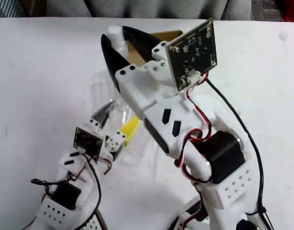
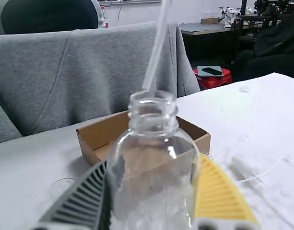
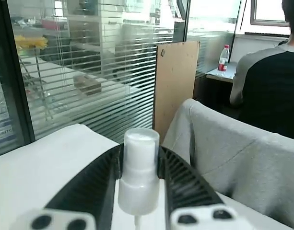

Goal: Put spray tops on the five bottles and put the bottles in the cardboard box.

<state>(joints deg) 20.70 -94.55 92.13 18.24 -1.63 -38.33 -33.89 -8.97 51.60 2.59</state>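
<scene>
Stretching white to either side of the arms, the table (image 1: 41, 72) offered open room on both flanks. Its far edge was met by a grey cloth (image 2: 65, 72) draped over seat backs. The cardboard box (image 2: 91, 141) sat toward that far edge with its open side up. It was just behind the bottle (image 2: 149, 158) in the left wrist view and mostly hidden by the right arm in the high view.

The left arm lay low at the near left of the table with its wrist pointed toward the box. The left gripper (image 1: 117, 117) had its grey and yellow jaws clamped on the sides of the clear bottle, which stood upright with its neck uncovered.

The right arm rose high above it and reached forward over the left one. The right gripper (image 3: 139, 149) pinched a white spray top (image 3: 138, 167) between black jaws. A thin tube (image 2: 156, 48) slanted down to the bottle's mouth, its lower end right at the rim.
</scene>
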